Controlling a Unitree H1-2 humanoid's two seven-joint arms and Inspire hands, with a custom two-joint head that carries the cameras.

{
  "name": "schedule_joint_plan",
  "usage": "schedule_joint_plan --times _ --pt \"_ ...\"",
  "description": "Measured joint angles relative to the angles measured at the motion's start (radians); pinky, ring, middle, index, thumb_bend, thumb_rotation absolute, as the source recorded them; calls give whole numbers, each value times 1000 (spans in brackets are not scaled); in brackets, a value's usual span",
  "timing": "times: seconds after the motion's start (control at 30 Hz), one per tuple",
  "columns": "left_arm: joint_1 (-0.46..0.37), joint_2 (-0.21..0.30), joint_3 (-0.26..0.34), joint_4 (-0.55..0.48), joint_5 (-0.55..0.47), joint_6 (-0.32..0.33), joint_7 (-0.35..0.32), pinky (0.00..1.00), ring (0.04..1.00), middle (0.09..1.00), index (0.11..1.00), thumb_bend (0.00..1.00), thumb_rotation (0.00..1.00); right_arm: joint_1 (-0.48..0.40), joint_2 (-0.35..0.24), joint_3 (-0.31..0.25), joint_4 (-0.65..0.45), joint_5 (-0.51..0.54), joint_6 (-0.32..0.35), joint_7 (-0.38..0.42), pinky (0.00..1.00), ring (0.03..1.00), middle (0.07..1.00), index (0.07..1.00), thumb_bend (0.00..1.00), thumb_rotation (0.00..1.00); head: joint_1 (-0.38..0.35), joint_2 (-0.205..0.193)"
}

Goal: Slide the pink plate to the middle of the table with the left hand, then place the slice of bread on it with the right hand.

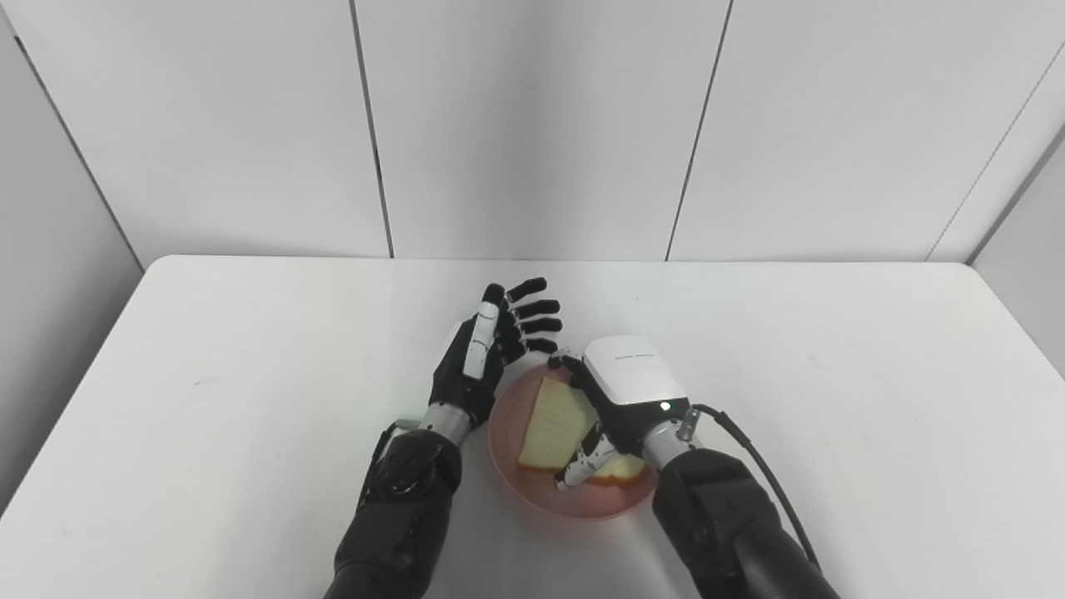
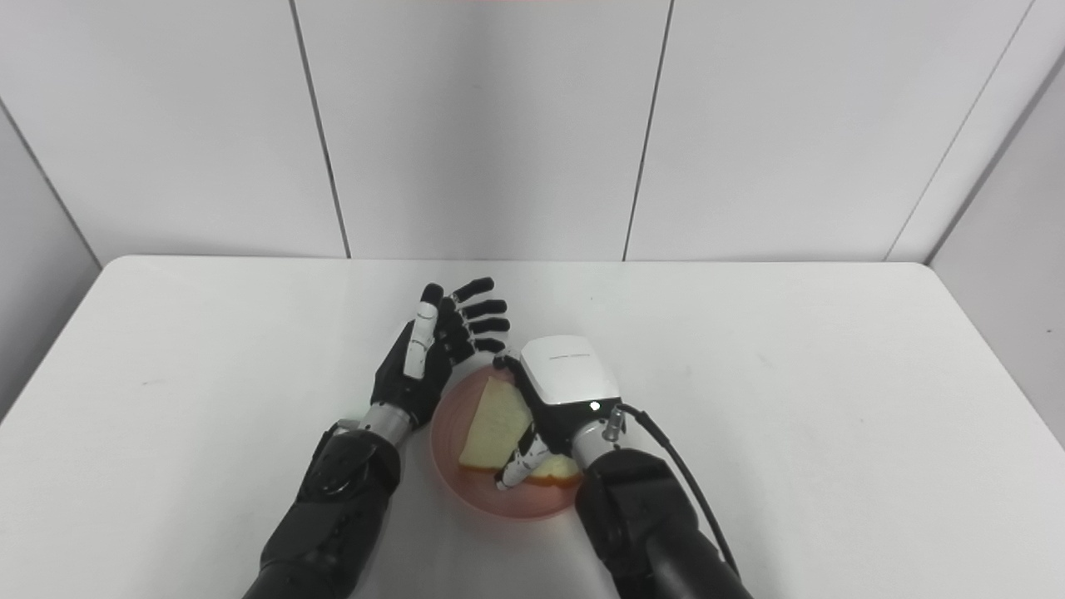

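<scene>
Bread slice (image 1: 556,423): pale yellow crumb with a thin darker crust edge, lying in the pink plate (image 1: 509,466). Position relative to the right hand (image 1: 620,399): directly beneath and to its left, with the right part of the slice hidden under the palm housing. The far corner of the slice sits close below the hand's far fingers.

Pink plate: round, shallow, resting on the white surface (image 1: 208,399) near its front middle. It lies under the right hand and just to the right of the left hand (image 1: 487,353); its left rim passes close by the left wrist. The right rim is covered by the right forearm.

Right hand: white back cover facing up, small green light lit near the wrist, black cable (image 1: 761,466) running back along the forearm. Thumb (image 1: 582,462) reaches down over the near edge of the bread, while the other fingers curl down at the far edge of the slice. Whether the fingers are pressed onto the bread or only hovering around it cannot be told from either view.

Left hand: raised edge-on beside the plate, palm turned toward the right hand, fingers (image 1: 537,312) spread apart and extended, holding nothing. Its fingertips end just short of the right hand's far fingers.

Surface: white, rounded corners, backed by grey wall panels (image 1: 532,125).
</scene>
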Motion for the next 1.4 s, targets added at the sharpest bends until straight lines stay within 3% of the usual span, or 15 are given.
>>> schedule_joint_plan --times 0.23,0.37,0.57,0.77,1.03,1.13,1.2,1.3,1.4 --pt "1 0 -1 -3 -1 0 0 527 643 675 732 802 928 0 -9 -11 -2 1 -1 41 927 889 877 886 1000 544 -2 0" --pt "1 1 -4 -3 -1 0 0 533 644 677 735 804 929 0 -19 -14 -5 10 -1 63 991 918 895 894 1000 591 -3 2" --pt "0 1 -6 -1 1 0 0 516 640 680 728 804 928 0 -32 -16 -19 11 -1 88 1000 940 913 914 1000 639 -3 -3" --pt "1 2 -7 -4 1 0 0 519 646 686 731 781 930 0 -38 -24 -87 35 -1 147 1000 917 887 912 1000 621 -2 -5" --pt "2 3 -15 -6 22 -1 5 545 654 689 733 780 947 1 -39 -75 -230 116 -2 195 871 848 837 867 1000 607 -3 -3" --pt "3 3 -17 -7 40 -5 17 580 687 704 718 779 928 19 -28 -122 -266 199 -12 146 759 805 829 859 1000 715 -3 -5" --pt "8 2 -17 -15 42 -5 25 694 765 748 709 778 932 43 -17 -153 -267 268 -48 76 612 728 799 842 871 841 -2 -5" --pt "15 2 -25 -23 78 -22 59 732 786 773 717 772 941 93 14 -220 -224 386 -139 -83 591 721 801 844 813 916 0 -3" --pt "25 1 -34 -36 127 -33 120 815 834 815 745 797 944 118 36 -284 -143 493 -218 -215 674 796 850 862 765 983 -2 -2"
